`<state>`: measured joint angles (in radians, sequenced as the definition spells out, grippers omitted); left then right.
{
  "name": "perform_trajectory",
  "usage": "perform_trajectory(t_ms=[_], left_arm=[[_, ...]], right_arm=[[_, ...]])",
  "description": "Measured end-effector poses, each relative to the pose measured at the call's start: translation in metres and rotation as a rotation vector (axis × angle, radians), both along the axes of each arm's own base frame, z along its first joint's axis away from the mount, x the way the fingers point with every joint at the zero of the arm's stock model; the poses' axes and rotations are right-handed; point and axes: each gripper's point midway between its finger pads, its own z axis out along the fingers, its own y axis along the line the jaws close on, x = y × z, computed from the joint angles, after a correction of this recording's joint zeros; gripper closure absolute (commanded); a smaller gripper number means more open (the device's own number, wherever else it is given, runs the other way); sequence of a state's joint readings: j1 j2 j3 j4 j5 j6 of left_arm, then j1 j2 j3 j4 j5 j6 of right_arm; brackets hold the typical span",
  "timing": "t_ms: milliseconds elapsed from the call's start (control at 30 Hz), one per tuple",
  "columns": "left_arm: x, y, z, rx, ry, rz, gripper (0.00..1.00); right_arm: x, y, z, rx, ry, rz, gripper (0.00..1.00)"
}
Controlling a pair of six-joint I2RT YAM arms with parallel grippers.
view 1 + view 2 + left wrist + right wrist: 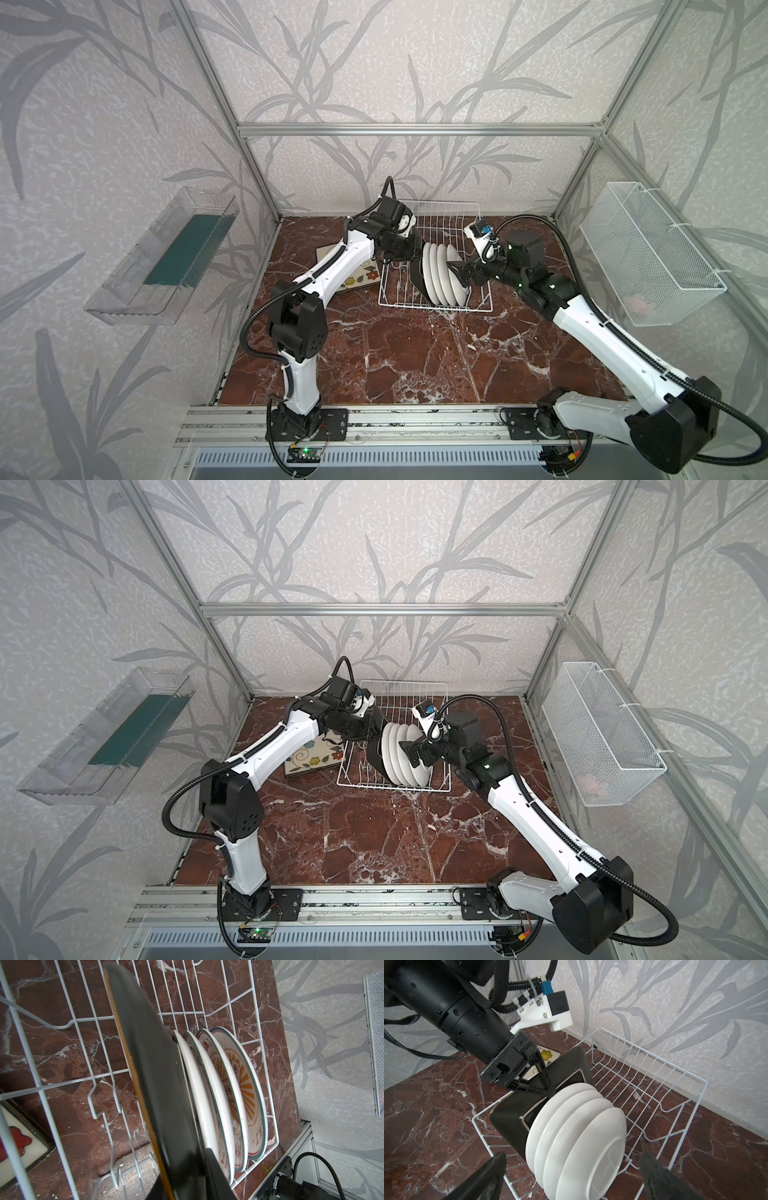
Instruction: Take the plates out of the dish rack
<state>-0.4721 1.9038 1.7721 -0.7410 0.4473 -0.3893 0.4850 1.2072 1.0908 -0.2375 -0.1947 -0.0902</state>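
**A:** Position of the square plate [508,1122]?

**B:** Upright in the dish rack [436,308], black back just beside the row of four round plates [577,1136]. Left hand [548,1089] sits astride its upper edge, jaws narrow; cannot tell if it truly pinches. Right hand [457,272] is wide and empty, near the round ones.

**A:** Handling?

**B:** Judged: glazed ceramic, stiff, fairly heavy, slick, chips easily. Hold the top rim and lift straight clear of the prongs.

**A:** Appearance?

**B:** Glossy black back, tan edge. Round plates white, with orange sunburst and grey-green rim.
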Motion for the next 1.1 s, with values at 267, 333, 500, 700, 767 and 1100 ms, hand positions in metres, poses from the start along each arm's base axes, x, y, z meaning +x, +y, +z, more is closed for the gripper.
perform_trajectory(t_ms=[267,333,500,700,767,1100], left_arm=[[0.0,-0.01,0.006,-0.063,0.015,0.007,0.95],[-0.001,-0.01,0.006,-0.073,0.019,0.013,1.0],[-0.001,-0.01,0.005,-0.093,0.028,0.038,1.0],[-0.001,-0.01,0.005,-0.127,0.036,0.063,1.0],[-0.002,-0.009,0.005,-0.139,0.038,0.074,1.0],[-0.003,-0.005,0.005,-0.166,0.025,0.124,1.0]], right_arm=[[0.0,-0.001,0.0,-0.002,-0.001,-0.003,0.01],[0.0,-0.001,0.0,-0.001,-0.001,-0.003,0.01],[0.0,-0.001,0.0,-0.002,-0.001,-0.003,0.01],[0.001,-0.001,0.0,-0.002,-0.001,-0.004,0.01],[0.001,-0.001,0.0,-0.002,-0.001,-0.004,0.01],[0.001,-0.001,0.0,-0.002,-0.001,-0.005,0.01]])
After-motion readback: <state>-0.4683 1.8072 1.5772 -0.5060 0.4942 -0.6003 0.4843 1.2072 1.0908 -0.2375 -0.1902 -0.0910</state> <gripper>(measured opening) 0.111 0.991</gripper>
